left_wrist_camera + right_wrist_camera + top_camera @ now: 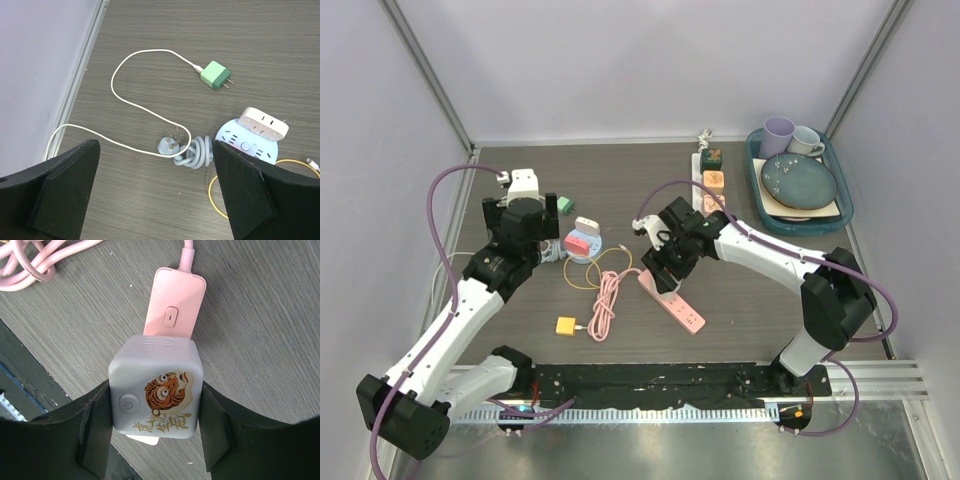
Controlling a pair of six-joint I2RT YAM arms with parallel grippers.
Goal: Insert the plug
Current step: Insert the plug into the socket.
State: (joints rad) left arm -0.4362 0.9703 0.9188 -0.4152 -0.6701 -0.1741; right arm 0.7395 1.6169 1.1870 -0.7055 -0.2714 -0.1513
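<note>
- Your right claw [156,427] is clenched on the grey cube plug [156,385], with a finger [92,422] on each flank. The cube sits directly over the pink power strip [175,310], right of the middle of the table [770,300] and towards its near edge.
- The cube's prongs are hidden beneath it, so you cannot tell whether they are in the strip. Some of the strip's sockets and its near end are in plain view from above.
- On the cube's face you can see a power symbol on a round button and a cartoon tiger. The yellow characters under the tiger are too stylised to read.
- The strip's only visible mark is a short dash on its switch.
- The pink cable [25,262] is cut off at the corner of the wrist view.
- Your left claw [155,192] hangs released, jaws wide, over the table's left side. Below it lie a white cable [117,95], a green charger [215,76] and a round blue socket [247,146], which is partly hidden by a finger.
</note>
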